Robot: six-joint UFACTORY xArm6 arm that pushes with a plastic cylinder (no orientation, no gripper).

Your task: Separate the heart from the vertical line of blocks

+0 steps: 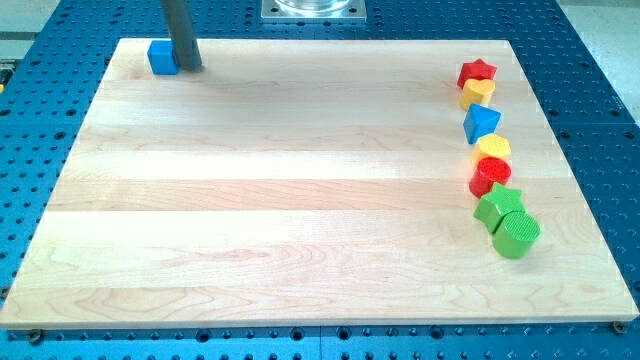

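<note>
Our end effector is a plain dark rod with nothing to open or close, so it holds nothing. Our tip (190, 68) rests at the worktop's (280, 200) top left corner, touching or just beside the right side of a blue cube (162, 57); we cannot tell which. The rod's upper part is cut off by the view's top.

The worktop is pale wood with a visible grain, lying on a blue perforated base (600, 60).

Well apart, along the view's right, stands the vertical line: a red star (478, 71) at the top, the yellow heart (478, 92) touching it just below, then a blue triangle (482, 123), a yellow hexagon (493, 148), a red cylinder (490, 176), a green star (497, 206) and a green cylinder (517, 234). The blocks look smooth and painted. Several overlap, so their lower edges are partly hidden.
</note>
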